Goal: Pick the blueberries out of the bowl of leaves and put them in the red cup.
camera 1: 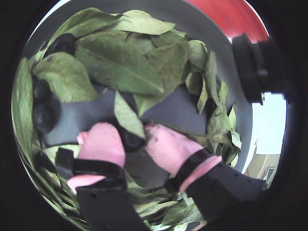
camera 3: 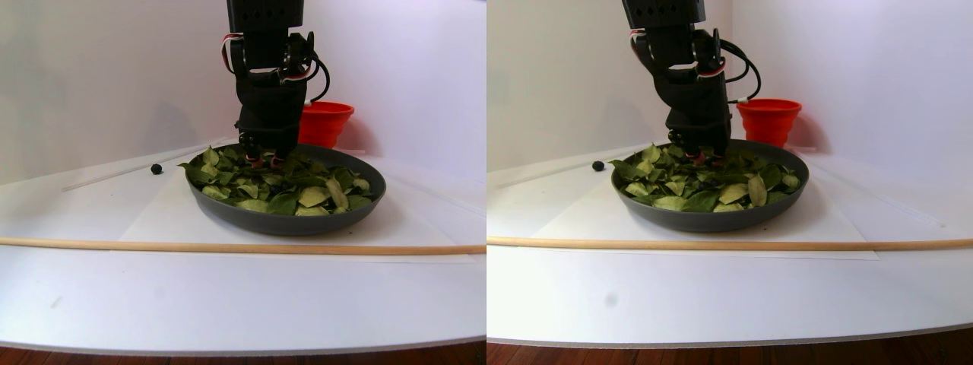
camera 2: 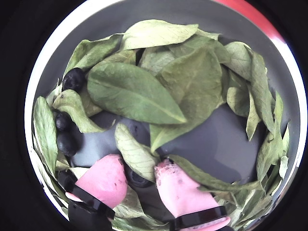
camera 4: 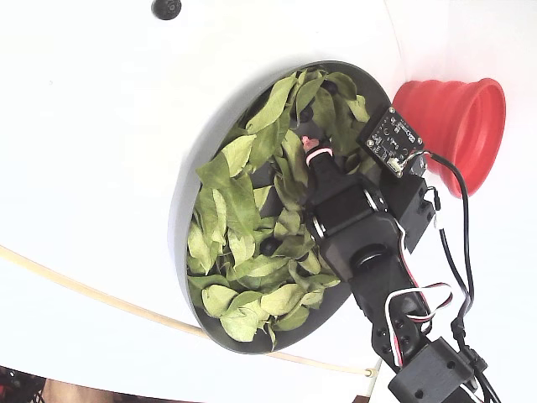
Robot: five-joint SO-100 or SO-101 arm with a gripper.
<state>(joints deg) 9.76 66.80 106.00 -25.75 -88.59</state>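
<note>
The dark grey bowl of leaves (camera 3: 289, 220) is seen from above in the fixed view (camera 4: 180, 210). My gripper (camera 1: 132, 134) is down inside it, near the rim on the red cup's side. Its pink fingertips (camera 2: 103, 178) press on either side of one blueberry (camera 2: 137, 179), which a leaf partly covers. Three more blueberries (camera 2: 73, 78) (camera 2: 62, 120) (camera 2: 66, 143) lie at the left edge of the leaves in both wrist views. The red cup (camera 4: 457, 117) stands just outside the bowl, behind it in the stereo pair view (camera 3: 325, 122).
One loose blueberry (camera 3: 156, 168) lies on the white table left of the bowl. A thin wooden stick (camera 3: 228, 247) runs across the table in front of the bowl. A small camera module (camera 1: 255, 67) juts from the wrist toward the cup.
</note>
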